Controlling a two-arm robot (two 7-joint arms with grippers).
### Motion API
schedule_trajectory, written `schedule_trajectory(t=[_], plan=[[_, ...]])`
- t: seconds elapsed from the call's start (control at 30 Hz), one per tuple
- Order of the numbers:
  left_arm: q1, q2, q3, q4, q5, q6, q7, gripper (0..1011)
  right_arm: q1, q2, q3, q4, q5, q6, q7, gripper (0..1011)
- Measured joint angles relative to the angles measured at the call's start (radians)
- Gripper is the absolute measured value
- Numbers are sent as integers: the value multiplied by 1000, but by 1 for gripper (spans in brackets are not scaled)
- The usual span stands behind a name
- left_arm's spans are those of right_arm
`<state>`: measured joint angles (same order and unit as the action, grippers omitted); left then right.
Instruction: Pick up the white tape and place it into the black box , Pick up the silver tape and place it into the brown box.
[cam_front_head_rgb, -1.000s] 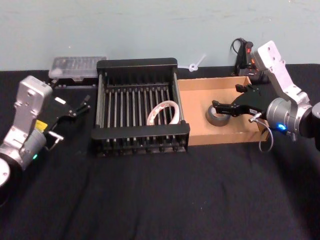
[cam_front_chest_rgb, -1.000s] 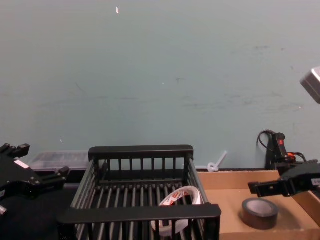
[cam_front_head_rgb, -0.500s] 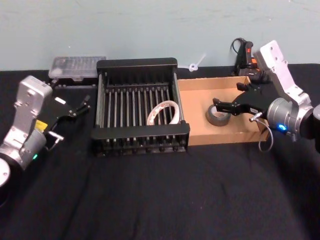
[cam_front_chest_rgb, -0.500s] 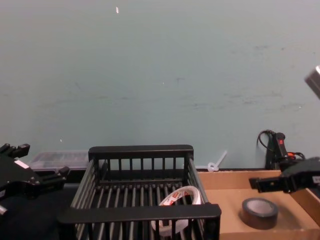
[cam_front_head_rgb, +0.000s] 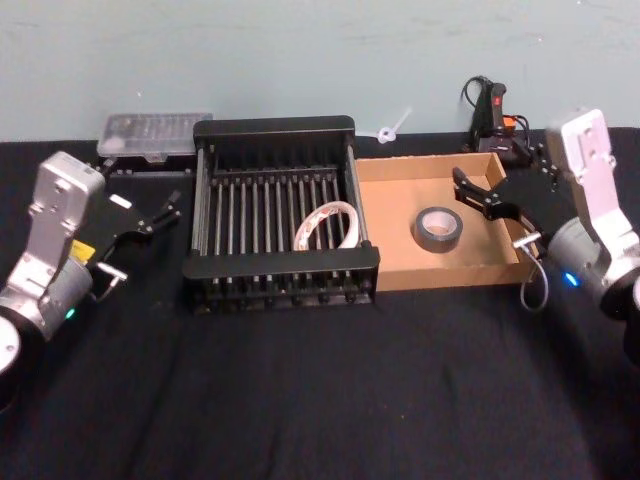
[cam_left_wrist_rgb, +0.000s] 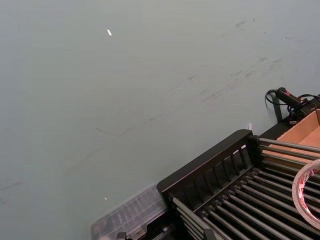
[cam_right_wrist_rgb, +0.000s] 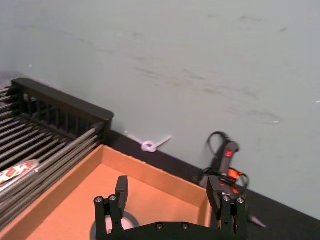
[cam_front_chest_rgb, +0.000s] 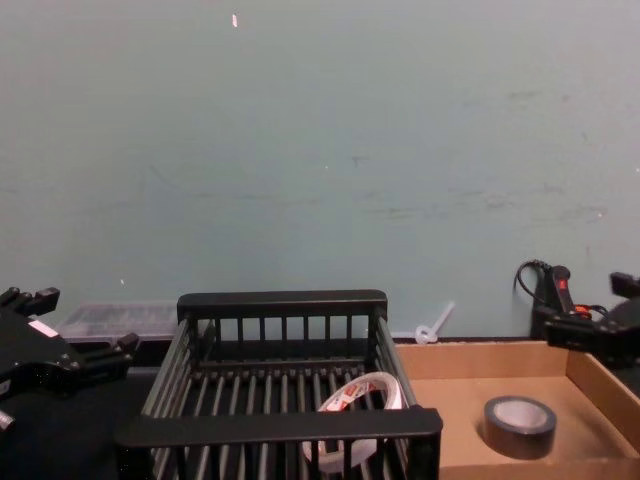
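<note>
Head view, grey silver tape (cam_front_head_rgb: 437, 226), pale core

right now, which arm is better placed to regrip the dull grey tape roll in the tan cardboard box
Right. The right pincer hangs open over the tan cardboard box, near the dull grey tape roll; the left pincer sits beyond the black slatted crate.

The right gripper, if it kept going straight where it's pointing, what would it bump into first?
Probably the black box. The right gripper, open, hangs above the brown box pointing toward the robot's left, seemingly higher than the silver tape, though depth is hard to judge.
</note>
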<state>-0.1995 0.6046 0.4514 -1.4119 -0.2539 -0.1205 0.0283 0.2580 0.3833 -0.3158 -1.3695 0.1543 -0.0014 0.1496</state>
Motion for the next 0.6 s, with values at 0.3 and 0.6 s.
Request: schedule_trajectory(t=[0.3, 0.6], plan=[[0, 0, 0, 0, 0, 0, 0, 1001, -96, -7, 44, -16, -29, -80, -52, 1002], [0, 0, 0, 0, 0, 0, 0, 1001, -120, -20, 69, -18, -28, -77, -51, 1002]])
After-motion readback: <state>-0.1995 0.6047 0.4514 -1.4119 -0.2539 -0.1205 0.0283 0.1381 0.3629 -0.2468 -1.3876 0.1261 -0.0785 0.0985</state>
